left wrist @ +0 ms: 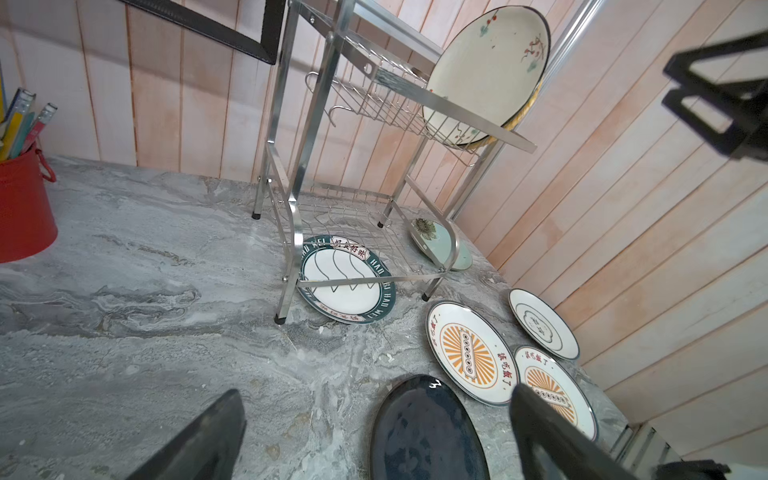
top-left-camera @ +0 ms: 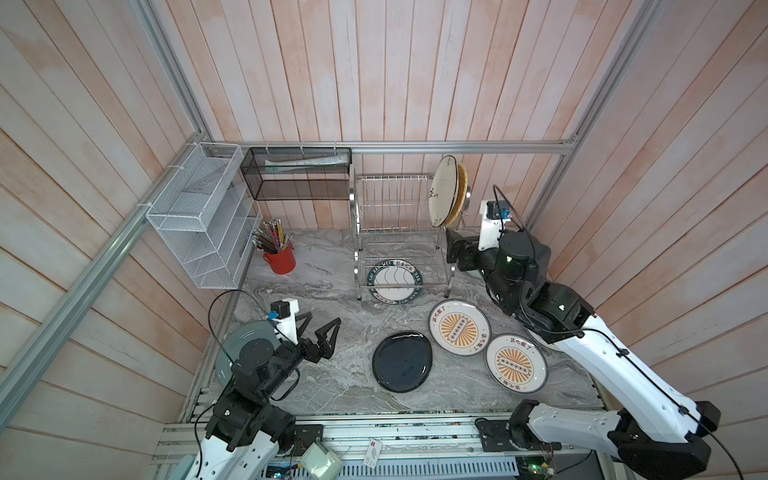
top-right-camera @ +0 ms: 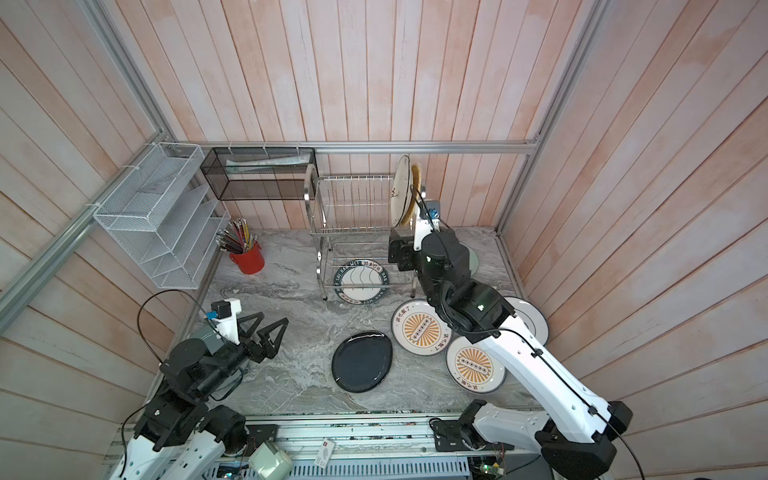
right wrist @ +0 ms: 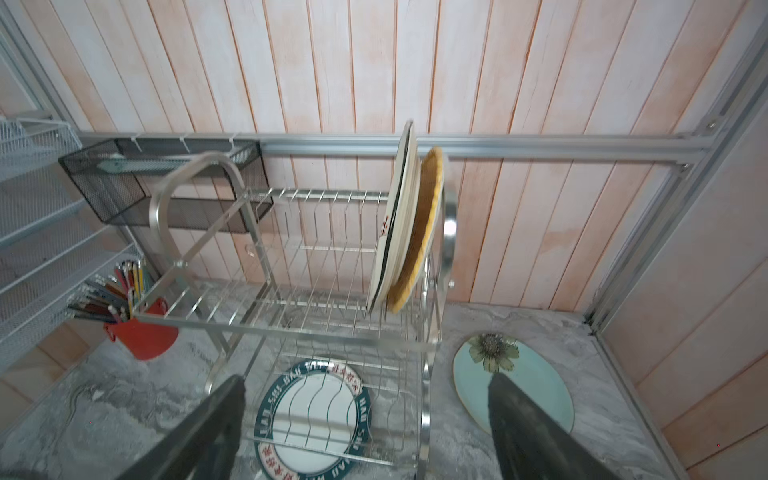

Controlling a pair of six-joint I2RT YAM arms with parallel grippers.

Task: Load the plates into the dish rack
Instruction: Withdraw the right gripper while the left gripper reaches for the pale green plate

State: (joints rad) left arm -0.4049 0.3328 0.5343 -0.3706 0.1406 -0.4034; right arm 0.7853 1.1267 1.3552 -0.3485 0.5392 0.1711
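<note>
Since the divider prongs only hold plates on edge, the cream floral plate (top-left-camera: 442,191) & yellow woven plate (top-left-camera: 462,195) stand upright side by side at the right end of the dish rack's (top-left-camera: 399,232) upper tier, tilted a little. The rest of that tier is bare.

Seven others lie flat on the table (top-left-camera: 324,266):
- green-lettered plate (top-left-camera: 394,280), partly under the lower tier
- mint plate (right wrist: 515,382), just beside the rack's right leg
- black plate (top-left-camera: 402,361), sunburst plates (top-left-camera: 459,328) & blue-ring plate (left wrist: 542,324), out front
- grey-teal plate (top-left-camera: 232,349), under the left arm

Right arm is stretched fwd w/ its wrist near the rack's right end. Its end effector (right wrist: 365,380) is spread wide & empty, facing the racked pair. It prob. needs to back out w/o clipping them.

Left arm is folded low near its base. Its end effector (top-left-camera: 323,317) is fully wide, holding nothing, above bare table.
</note>
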